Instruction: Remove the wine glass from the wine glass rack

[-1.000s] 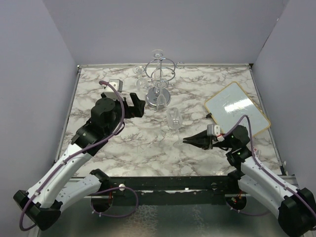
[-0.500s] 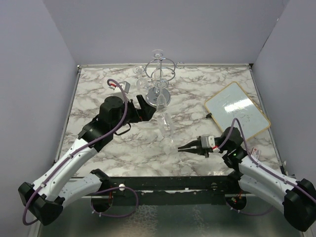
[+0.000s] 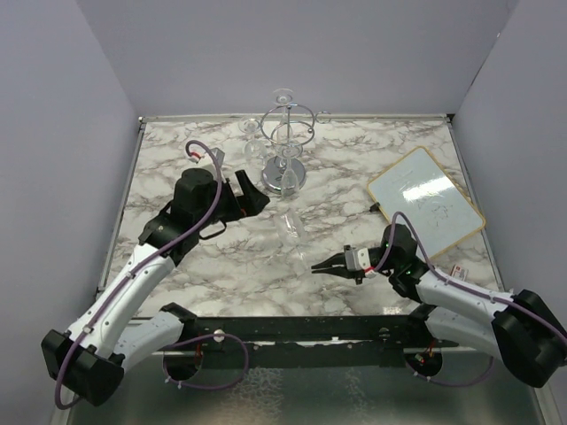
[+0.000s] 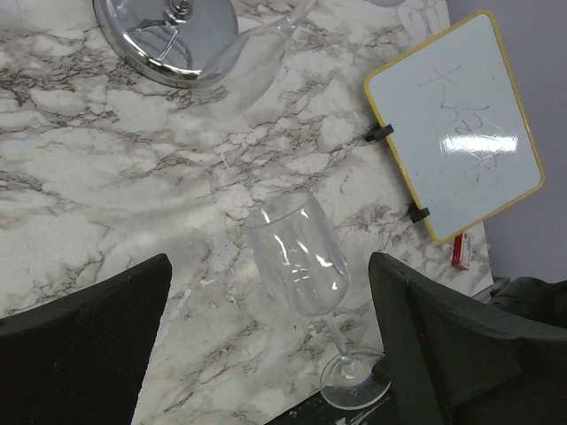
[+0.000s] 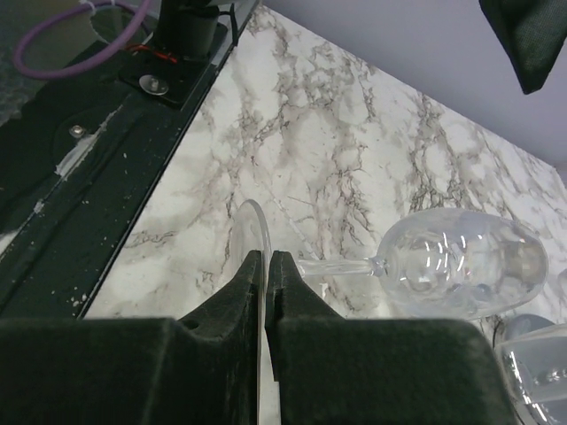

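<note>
Clear wine glass (image 3: 290, 227) off rack (image 3: 287, 133), foot pinched in right gripper (image 3: 315, 266); left gripper (image 3: 252, 196) spread wide, empty. Only set-down seems left.

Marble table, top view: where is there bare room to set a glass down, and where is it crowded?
Bare marble lies between the wine glass rack and the whiteboard, and along the near edge between the left arm and the right gripper. The middle is crowded: left gripper, rack and wine glass sit close together.
</note>
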Tool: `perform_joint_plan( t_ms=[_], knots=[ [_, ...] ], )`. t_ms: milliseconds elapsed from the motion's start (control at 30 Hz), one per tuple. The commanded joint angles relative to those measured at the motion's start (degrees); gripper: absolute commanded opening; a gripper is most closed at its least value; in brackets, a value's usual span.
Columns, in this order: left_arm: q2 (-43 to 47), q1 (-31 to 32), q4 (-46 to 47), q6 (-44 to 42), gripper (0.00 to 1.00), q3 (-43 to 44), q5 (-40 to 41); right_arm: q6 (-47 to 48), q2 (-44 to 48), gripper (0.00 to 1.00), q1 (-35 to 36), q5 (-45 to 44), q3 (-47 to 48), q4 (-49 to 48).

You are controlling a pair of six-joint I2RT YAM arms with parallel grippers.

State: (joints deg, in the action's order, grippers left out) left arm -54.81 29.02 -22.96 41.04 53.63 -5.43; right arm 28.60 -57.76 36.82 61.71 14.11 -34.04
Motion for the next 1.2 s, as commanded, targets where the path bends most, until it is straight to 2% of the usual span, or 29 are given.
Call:
perform_joint_plan(
  t_ms=[0,100,200,267,533,900,1167],
  knots=[
    [-1.2,-6.6,-1.4,-1.2,0.94,-1.7,-10.3,8.3,-1.9,0.01,0.7,0.8,1.3,-6.3],
    [-3.9,-12.2,-1.7,-2.2,0.91,-1.5,-18.6,15.0,-4.1,0.01,2.6,3.3,3.0,-4.3],
    [-5.4,-15.0,-1.5,-2.4,0.88,-1.1,-22.9,23.7,-7.0,0.01,5.5,4.0,6.0,1.4],
    [-6.0,-16.2,-1.9,-2.8,0.84,-0.6,-24.2,28.9,-8.8,0.01,7.4,2.9,8.3,4.9],
    [-6.3,-20.3,-7.6,-2.3,0.8,1.6,-24.4,39.2,-13.6,0.01,9.6,0.5,14.6,10.3],
    [-4.0,-21.5,-10.5,3.3,0.72,2.1,-26.4,43.7,-12.4,0.01,9.8,-6.5,11.0,5.3],
    [-2.8,-21.5,-11.0,3.0,0.66,1.6,-29.7,47.5,-11.2,0.01,9.8,-8.5,10.9,5.8]
  ],
)
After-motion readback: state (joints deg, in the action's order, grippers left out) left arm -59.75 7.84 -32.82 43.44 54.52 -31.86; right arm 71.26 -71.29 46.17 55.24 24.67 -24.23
